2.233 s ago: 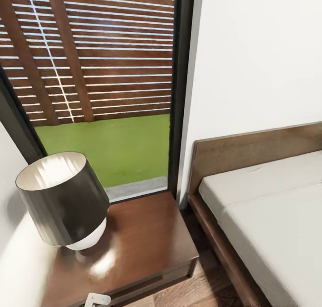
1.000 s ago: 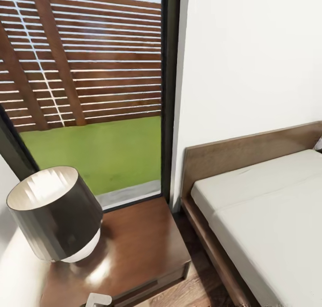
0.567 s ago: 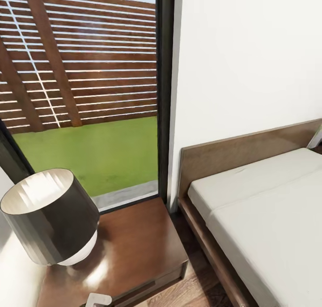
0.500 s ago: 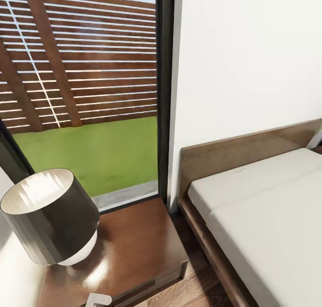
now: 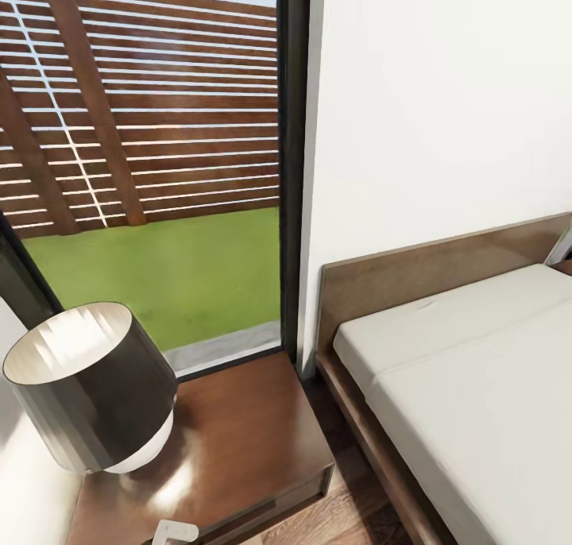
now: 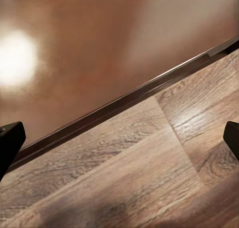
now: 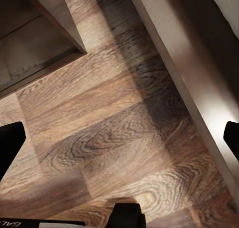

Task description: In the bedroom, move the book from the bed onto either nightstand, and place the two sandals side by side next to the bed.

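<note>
Bed (image 5: 469, 386) running lengthwise from headboard (image 5: 429, 271) at white wall; nightstand (image 5: 238, 442) beside it, lamp (image 5: 91, 386) near its left edge. Both claws spread wide over plank floor (image 7: 114, 133).

Only partial white letters "GAL" on a black robot part (image 7: 40, 222)

Head camera looks down over nightstand (image 5: 238, 442) and bed (image 5: 477, 386); both wrist cameras face the floor (image 7: 109, 133) closely.
</note>
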Controlling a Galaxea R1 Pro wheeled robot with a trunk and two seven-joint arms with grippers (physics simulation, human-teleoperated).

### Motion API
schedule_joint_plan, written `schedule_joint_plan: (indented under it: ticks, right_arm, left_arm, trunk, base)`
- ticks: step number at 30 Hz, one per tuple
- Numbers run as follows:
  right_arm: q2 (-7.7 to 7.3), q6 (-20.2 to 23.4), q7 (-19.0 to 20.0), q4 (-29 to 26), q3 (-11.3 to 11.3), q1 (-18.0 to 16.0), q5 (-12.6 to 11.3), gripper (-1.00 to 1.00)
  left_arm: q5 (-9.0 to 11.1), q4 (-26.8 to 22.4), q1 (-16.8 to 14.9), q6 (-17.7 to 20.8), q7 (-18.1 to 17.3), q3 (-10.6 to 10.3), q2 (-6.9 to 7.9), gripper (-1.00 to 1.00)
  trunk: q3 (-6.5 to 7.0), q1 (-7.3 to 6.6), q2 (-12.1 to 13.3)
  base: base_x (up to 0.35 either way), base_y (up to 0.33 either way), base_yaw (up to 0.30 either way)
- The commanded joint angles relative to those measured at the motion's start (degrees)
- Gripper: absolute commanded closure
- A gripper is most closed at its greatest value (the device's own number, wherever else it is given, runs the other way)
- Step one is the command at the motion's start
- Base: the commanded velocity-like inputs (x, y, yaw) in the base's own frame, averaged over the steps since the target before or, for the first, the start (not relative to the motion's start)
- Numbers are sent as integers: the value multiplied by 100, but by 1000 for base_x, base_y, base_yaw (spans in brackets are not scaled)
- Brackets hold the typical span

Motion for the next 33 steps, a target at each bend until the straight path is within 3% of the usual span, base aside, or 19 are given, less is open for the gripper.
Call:
schedule_joint_plan:
  ticks: [1, 4, 33]
  right_arm:
    - [1, -8, 39, 6, -25, -4, -16, -100]
    - [-1, -6, 39, 5, -25, -4, -16, -100]
    - [2, -12, 31, 12, -25, -4, -16, -100]
  left_arm:
    - [-41, 3, -3, -14, -21, 49, 2, -100]
    - [-41, 4, -3, -14, -21, 49, 2, -100]
    - [-41, 4, -3, -14, -21, 49, 2, -100]
  trunk:
    - [-5, 0, -2]
    - [-5, 0, -2]
    - [516, -637, 1161]
  base:
    - [0, 0, 0]
    - [0, 0, 0]
    - [0, 0, 0]
